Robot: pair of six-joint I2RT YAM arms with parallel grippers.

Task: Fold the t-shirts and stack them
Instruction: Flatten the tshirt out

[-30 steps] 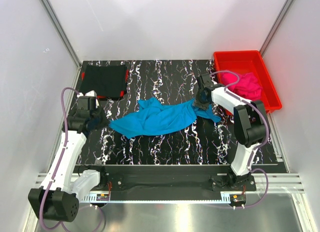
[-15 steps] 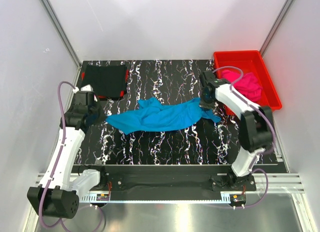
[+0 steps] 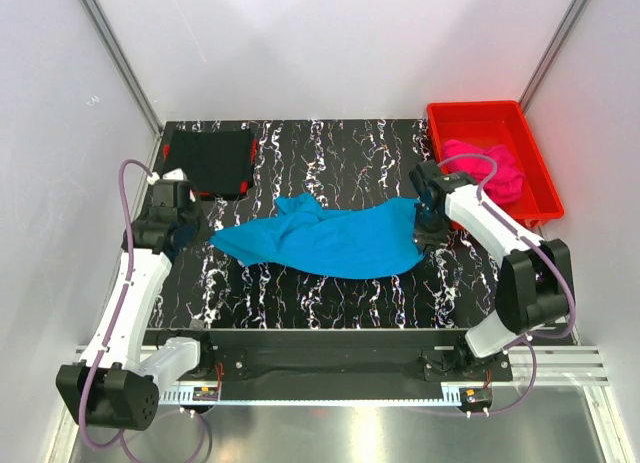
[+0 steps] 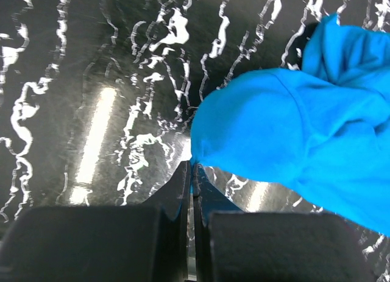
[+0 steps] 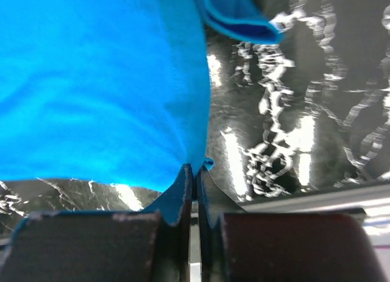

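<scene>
Also beyond blue shirt [image 3: 320,241]: black shirt [image 3: 208,160], pink shirt [image 3: 487,168] in bin [image 3: 478,125].

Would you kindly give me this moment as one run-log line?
left fingers: shut on turquoise shirt | right fingers: shut on same shirt | black shirt: folded, far-left | pink shirt: in red bin

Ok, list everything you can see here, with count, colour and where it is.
turquoise t-shirt: one, bright blue, spread across the table's middle
black t-shirt: one, black, folded flat at the far left corner
pink t-shirt: one, hot pink, bunched in the red bin
red bin: one, red, far right corner
table: one, black with white marbling
left gripper: one, black, shut on the turquoise t-shirt's left end
right gripper: one, black, shut on its right end
</scene>
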